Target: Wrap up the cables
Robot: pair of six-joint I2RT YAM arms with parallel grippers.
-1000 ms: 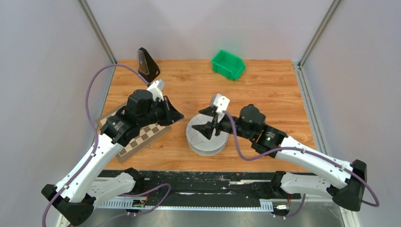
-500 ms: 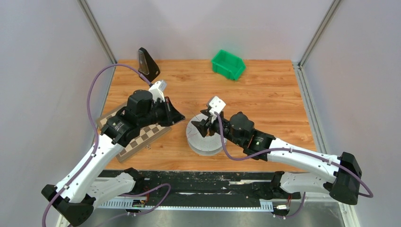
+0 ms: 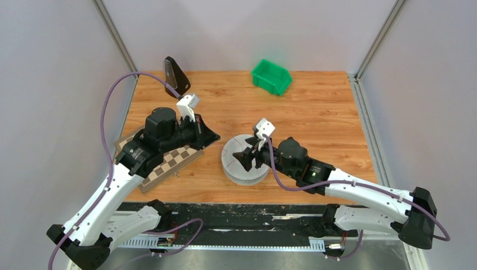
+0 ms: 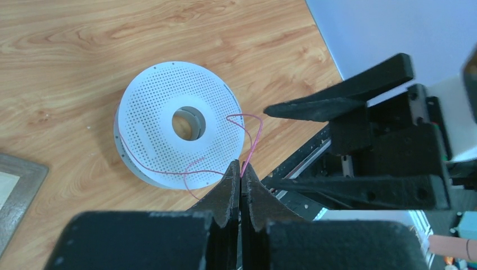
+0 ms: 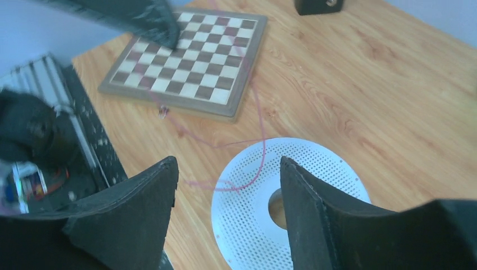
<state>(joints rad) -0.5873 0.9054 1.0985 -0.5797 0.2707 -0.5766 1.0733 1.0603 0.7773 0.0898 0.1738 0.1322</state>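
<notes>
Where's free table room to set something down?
Free: right half of the wooden table, between green plastic bin and right arm; also the back strip between bin and black wedge-shaped block. Crowded: centre-left, where wooden chessboard, perforated grey plastic reel, thin pink cable, left pincer and right pincer bunch.

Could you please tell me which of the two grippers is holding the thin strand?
The left gripper: it is shut on the thin pink strand, while the right gripper hangs open above the pale perforated plastic reel.

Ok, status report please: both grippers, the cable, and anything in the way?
Left gripper shut on pink strand. Right gripper open, above reel. Strand loops loose across reel's top disc. Chessboard beside reel, apart.
</notes>
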